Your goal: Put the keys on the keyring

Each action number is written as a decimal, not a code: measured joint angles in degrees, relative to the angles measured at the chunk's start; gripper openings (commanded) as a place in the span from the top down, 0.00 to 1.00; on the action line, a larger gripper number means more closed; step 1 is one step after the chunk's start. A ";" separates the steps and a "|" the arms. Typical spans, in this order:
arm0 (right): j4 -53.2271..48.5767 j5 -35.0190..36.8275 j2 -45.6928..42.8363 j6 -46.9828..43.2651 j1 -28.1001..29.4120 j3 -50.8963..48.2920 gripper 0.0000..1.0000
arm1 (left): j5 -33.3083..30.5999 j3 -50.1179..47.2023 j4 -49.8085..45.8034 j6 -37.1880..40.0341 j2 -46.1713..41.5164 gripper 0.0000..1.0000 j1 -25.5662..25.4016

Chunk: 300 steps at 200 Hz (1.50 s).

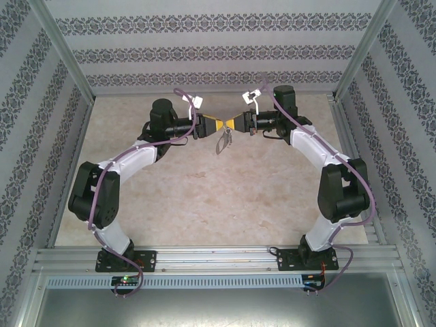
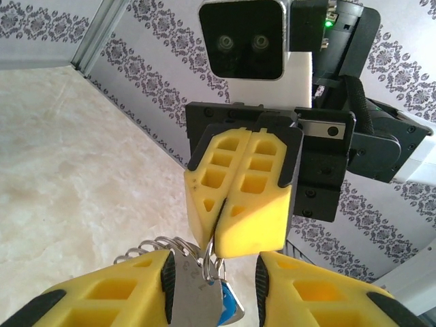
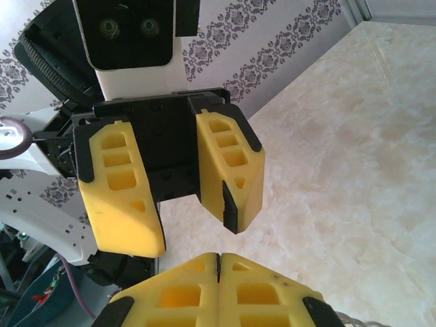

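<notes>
From above, the left gripper (image 1: 214, 125) and right gripper (image 1: 231, 125) meet tip to tip over the far middle of the table (image 1: 204, 204), with the keyring (image 1: 223, 142) dangling beneath them. In the left wrist view, the right jaws are pinched together on a thin wire of that loop. The keys (image 2: 228, 305) sit between the left jaws, which stand apart. The right wrist view shows the same jaw states. The keys look light, stiff and slick, so the flat blue tag is probably a better hold than the tiny blade.
</notes>
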 measured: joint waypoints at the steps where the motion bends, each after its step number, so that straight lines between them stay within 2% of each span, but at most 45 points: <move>1: 0.04 0.00 0.00 0.02 0.00 0.00 1.00 | 0.02 0.00 0.04 -0.07 0.02 0.63 0.00; 30: 1.05 -0.02 0.00 0.79 0.26 -0.33 1.00 | 0.90 0.22 2.08 -1.86 0.96 0.64 -0.61; 55: 2.03 -0.07 0.00 1.42 0.37 -0.42 1.00 | 1.66 0.26 4.11 -3.37 1.81 0.68 -1.14; 127: 4.70 -0.87 0.02 3.10 0.07 -0.70 1.00 | 1.86 0.33 6.64 -6.12 2.82 1.00 -1.27; 158: 5.62 -0.87 0.02 3.52 -0.09 -0.70 1.00 | 1.49 0.31 8.20 -6.69 3.17 1.00 -1.29; 174: 6.10 -0.81 0.02 4.07 -0.15 -0.79 0.76 | 1.46 0.31 8.96 -6.97 3.39 1.00 -1.29; 189: 9.11 0.52 -0.15 5.90 -0.44 -2.34 0.63 | 1.79 0.31 9.68 -7.23 3.43 1.00 -1.36; 246: 28.28 7.19 -8.46 19.98 -4.61 -17.79 0.55 | -0.66 -0.50 10.93 -7.17 3.10 1.00 -1.88; 267: 32.04 10.78 -13.16 21.09 -4.42 -22.88 0.53 | -1.79 -1.18 11.32 -7.17 2.89 1.00 -1.88; 300: 33.97 19.34 -20.06 19.19 -0.66 -31.47 0.52 | -3.28 -2.43 12.22 -7.17 2.19 1.00 -1.88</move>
